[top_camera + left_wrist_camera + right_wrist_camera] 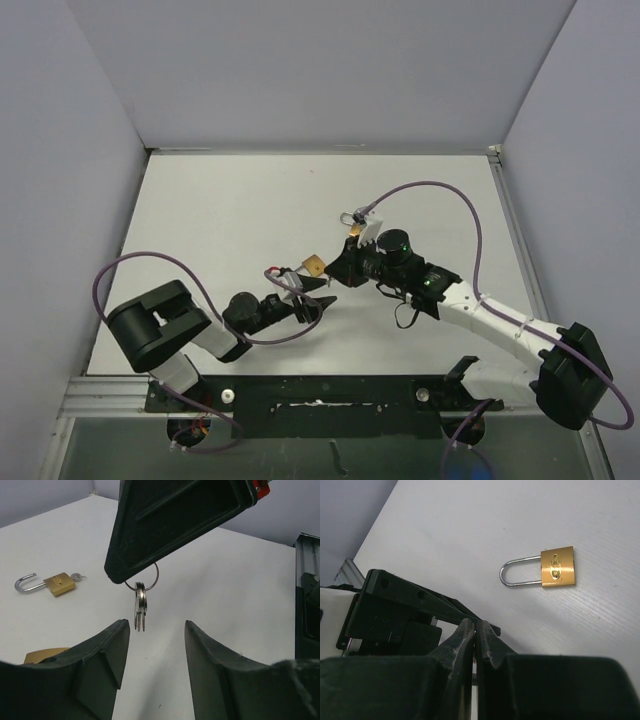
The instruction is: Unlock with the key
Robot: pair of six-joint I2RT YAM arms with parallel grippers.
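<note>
1. We are pinching a silver ring of steel keys [141, 605] in the right gripper [474, 630], its jaws shut on the ring, the keys dangling.
2. Our left gripper [156, 630] is hovering just beneath them, jaws wide.
3. The closed brass padlock [557, 567] is lying on the white desk [520, 510] nearby. In our judgement, we are best closing squarely on one steadied key.

Brass padlock [558, 567] flat on white table [470, 525] (shackle pointing left), right tool [475, 628] below it — fingers pressed together

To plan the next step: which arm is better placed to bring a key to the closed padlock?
Right. The right gripper is shut on the keys, and the closed padlock lies ahead of it. The left gripper is open and empty.
</note>
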